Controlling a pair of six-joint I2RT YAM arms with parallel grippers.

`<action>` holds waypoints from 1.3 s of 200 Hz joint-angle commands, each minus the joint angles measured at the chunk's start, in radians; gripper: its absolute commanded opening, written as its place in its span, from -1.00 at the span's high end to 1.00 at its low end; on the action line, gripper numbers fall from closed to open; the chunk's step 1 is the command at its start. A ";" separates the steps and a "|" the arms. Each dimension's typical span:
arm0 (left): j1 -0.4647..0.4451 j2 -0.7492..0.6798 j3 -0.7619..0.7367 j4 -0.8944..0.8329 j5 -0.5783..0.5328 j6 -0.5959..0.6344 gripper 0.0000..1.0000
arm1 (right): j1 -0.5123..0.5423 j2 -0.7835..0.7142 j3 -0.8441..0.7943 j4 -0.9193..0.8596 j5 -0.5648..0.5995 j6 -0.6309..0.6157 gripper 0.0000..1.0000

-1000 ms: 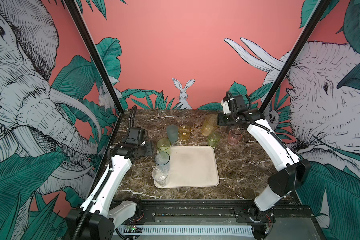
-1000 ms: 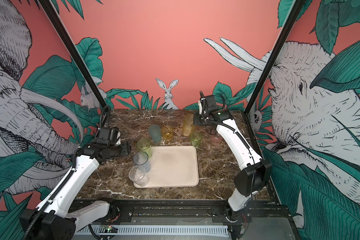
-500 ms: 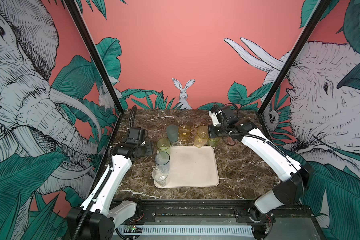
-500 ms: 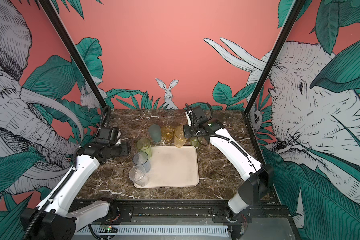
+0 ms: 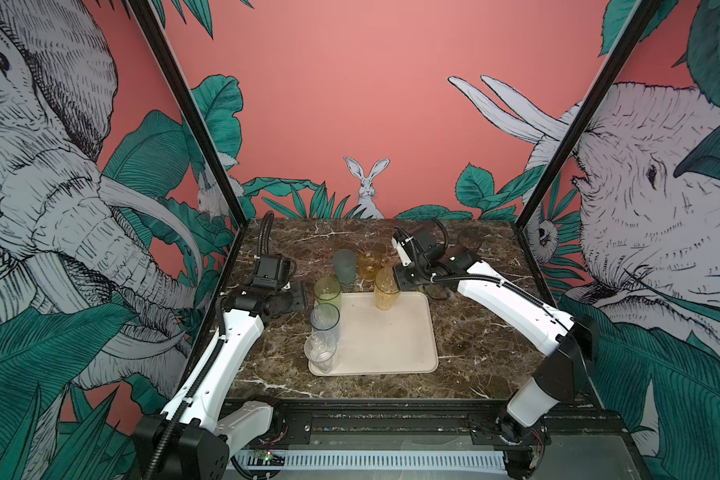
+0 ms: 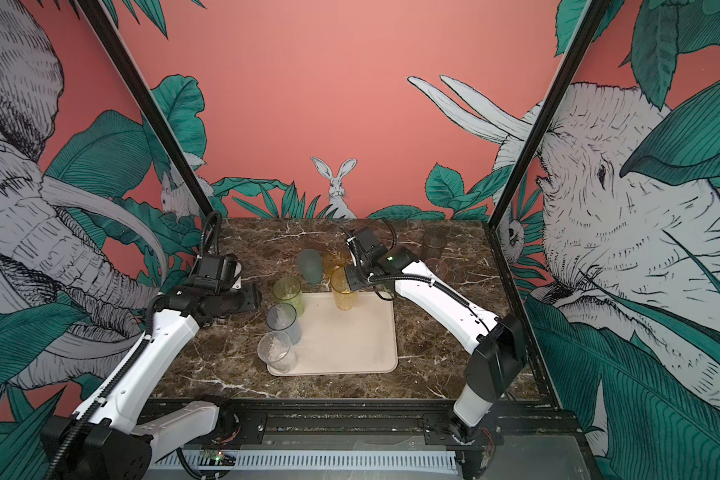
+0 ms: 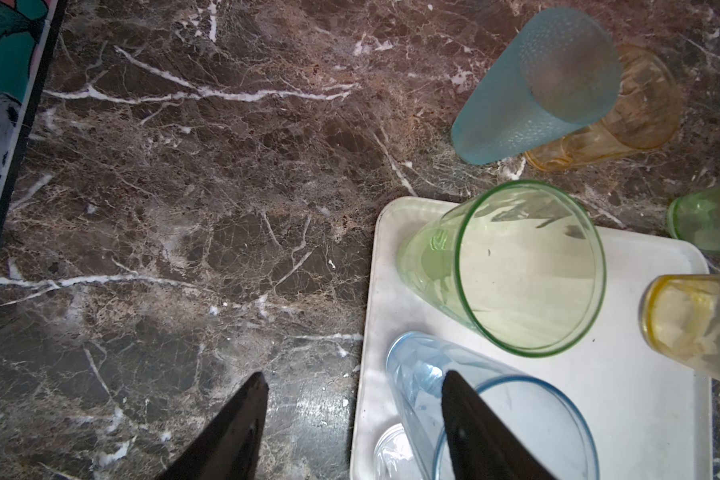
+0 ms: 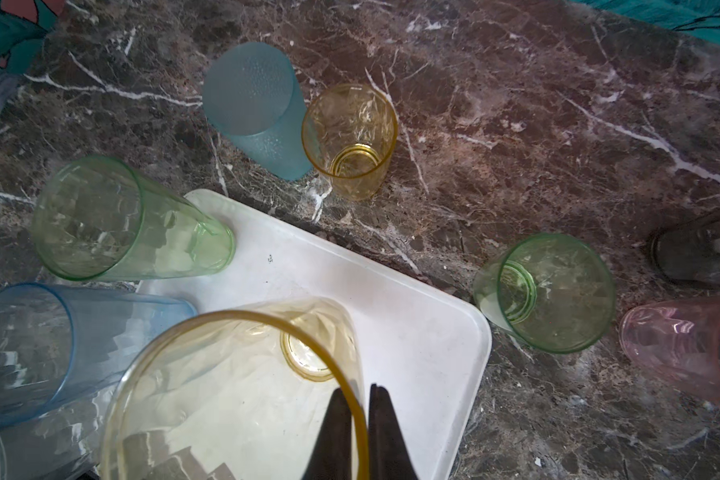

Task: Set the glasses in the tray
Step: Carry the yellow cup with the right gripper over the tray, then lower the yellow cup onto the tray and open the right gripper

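1. The right gripper [image 8: 360, 415] is clenched on the rim of the tall amber glass [image 8: 233, 395], with one finger inside the glass and the other outside.
2. In both top views the tall amber glass [image 5: 386, 291] stands upright at the tray's [image 5: 391, 345] far edge, directly left of the right gripper [image 5: 400, 282]. Its base is over the tray [image 8: 391, 311]. Whether it touches the tray cannot be told.
3. The left gripper [image 7: 355, 376] is released and holds nothing. It hangs over the table [image 5: 474, 353] just beside the tray's left far corner.
4. Three glasses stand in a row along the tray's left edge: the tall green glass [image 5: 327, 293] farthest back, the blue glass [image 5: 325, 322] in the middle and the clear glass [image 5: 320, 351] nearest the front.
5. The tall green glass is the one nearest the left gripper [image 5: 298, 297], just to its right and apart from it.
6. On the table behind the tray stand the teal glass [image 5: 344, 266] and the short amber glass [image 5: 368, 262], close together.
7. Off the tray, on the right arm's side, stand the short green glass [image 8: 545, 291], the pink glass [image 8: 682, 345] and the grey glass [image 5: 469, 241].
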 commanded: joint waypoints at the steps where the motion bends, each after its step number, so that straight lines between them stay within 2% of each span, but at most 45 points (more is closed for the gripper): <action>1: 0.006 -0.003 -0.011 -0.001 -0.009 -0.007 -0.36 | 0.022 0.017 0.013 0.038 0.030 -0.008 1.00; 260: 0.007 0.017 -0.025 0.020 0.015 -0.009 -0.36 | 0.030 0.212 0.058 0.116 0.061 -0.027 1.00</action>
